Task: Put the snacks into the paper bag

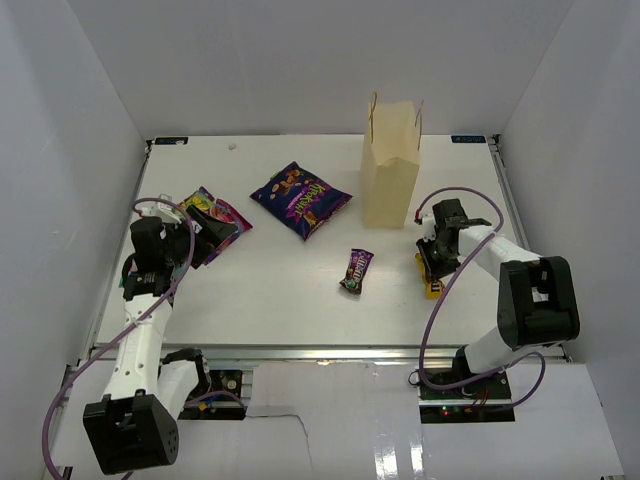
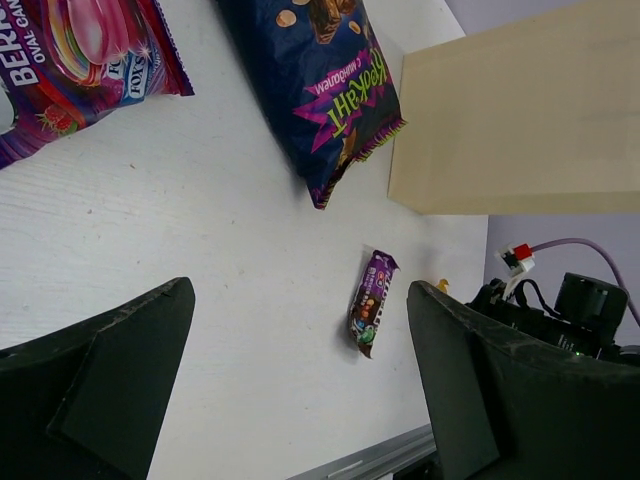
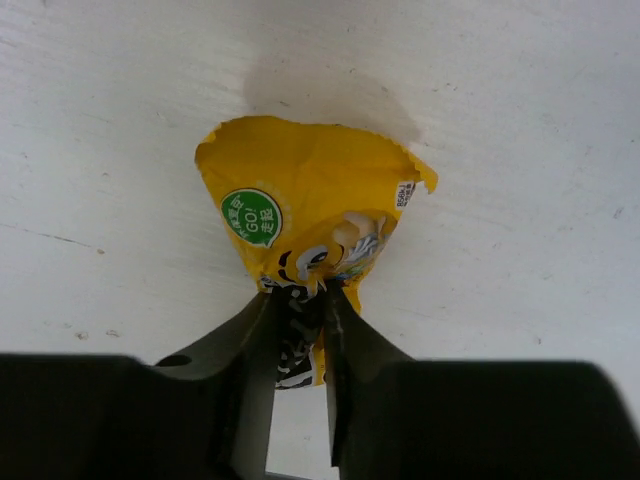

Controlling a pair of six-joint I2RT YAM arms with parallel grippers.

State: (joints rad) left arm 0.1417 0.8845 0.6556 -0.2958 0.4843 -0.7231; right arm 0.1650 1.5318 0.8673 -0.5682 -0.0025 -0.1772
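The tan paper bag (image 1: 390,170) (image 2: 520,120) stands upright at the back right of the table. Low beside its right front, my right gripper (image 1: 432,268) (image 3: 298,300) is shut on a small yellow snack packet (image 3: 310,190) (image 1: 434,289), pinching its crumpled end between the fingers. A large dark purple packet (image 1: 300,198) (image 2: 320,80) lies left of the bag. The small dark brown packet (image 1: 356,270) (image 2: 372,303) lies in the middle. At the far left lies the pink candy bag (image 1: 215,215) (image 2: 80,50). Right next to it, my left gripper (image 1: 205,240) (image 2: 300,380) is open and holds nothing.
White walls enclose the table on three sides. A metal rail (image 1: 330,350) runs along the near edge between the arm bases. The right arm's cable (image 1: 440,290) loops over the table's right side.
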